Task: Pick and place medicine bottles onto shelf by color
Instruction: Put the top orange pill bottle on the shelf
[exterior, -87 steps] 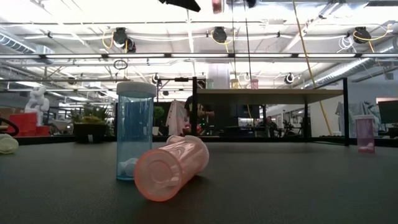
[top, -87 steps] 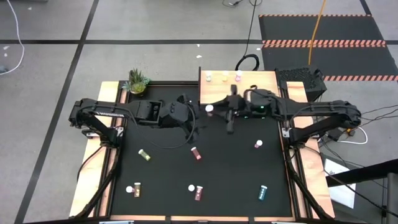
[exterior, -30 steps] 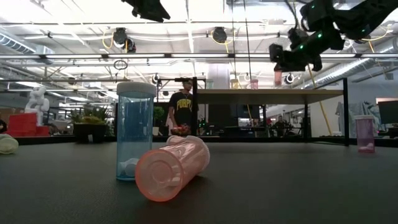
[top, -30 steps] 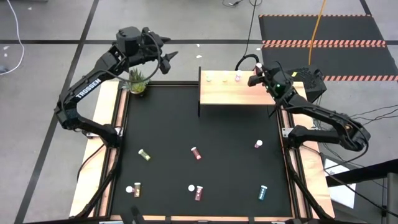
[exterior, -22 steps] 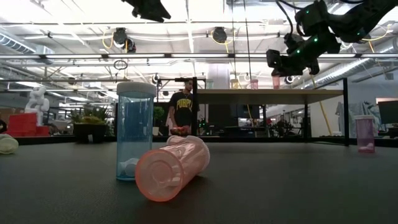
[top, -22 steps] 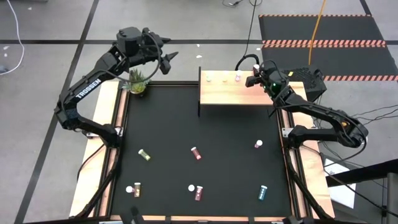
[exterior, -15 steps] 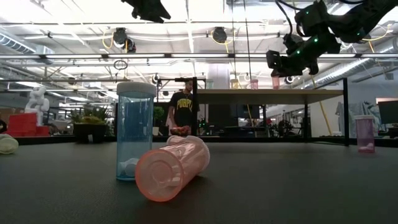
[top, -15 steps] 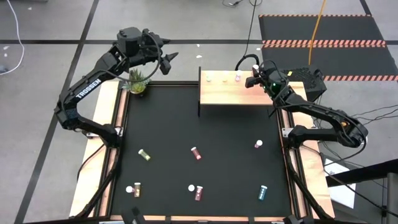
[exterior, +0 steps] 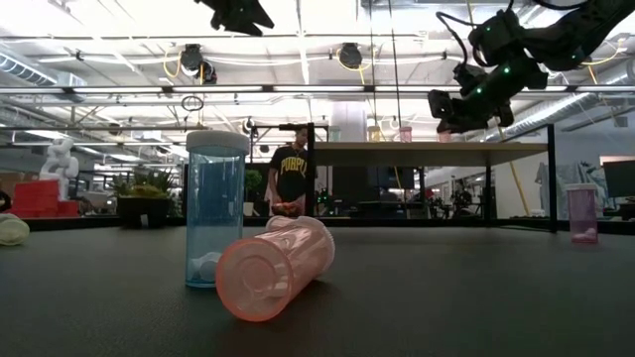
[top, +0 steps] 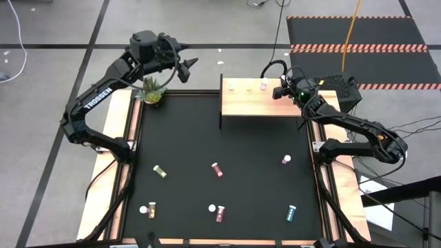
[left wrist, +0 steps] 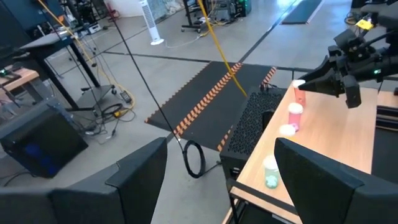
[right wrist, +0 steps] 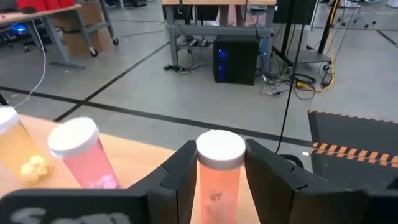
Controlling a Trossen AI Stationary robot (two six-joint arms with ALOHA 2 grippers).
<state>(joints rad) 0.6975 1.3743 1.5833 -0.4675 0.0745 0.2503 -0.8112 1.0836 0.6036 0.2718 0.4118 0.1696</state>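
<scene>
The pale wood shelf [top: 264,103] stands at the table's far edge with three bottles on its far side: a light one [top: 231,87], a yellow one [top: 249,86] and a pink one [top: 264,85]. Just right of these, my right gripper [top: 279,90] is shut on a pink medicine bottle [right wrist: 214,171] with a white cap. The pink shelf bottle [right wrist: 81,155] stands right beside the held one. My left gripper [top: 186,63] is open and raised high beyond the table's far left corner, with nothing between its fingers [left wrist: 137,174]. Several more bottles lie on the black tabletop. My right gripper pinches the pink bottle's body just under its white cap [right wrist: 219,149], one finger [right wrist: 180,171] on each side. The fingers come about level from the table's right side. The bottle is upright; whether its base stands on the shelf I cannot tell.
A potted plant [top: 153,89] sits at the far left corner. On the tabletop are a yellow [top: 160,171], a dark red [top: 218,169], a pink [top: 286,160] and a teal bottle [top: 291,213], and others near the front. A person [exterior: 289,178] stands in the room beyond.
My right gripper has sunk a little toward the shelf top and edged toward the row of bottles, carrying the pink bottle upright.
</scene>
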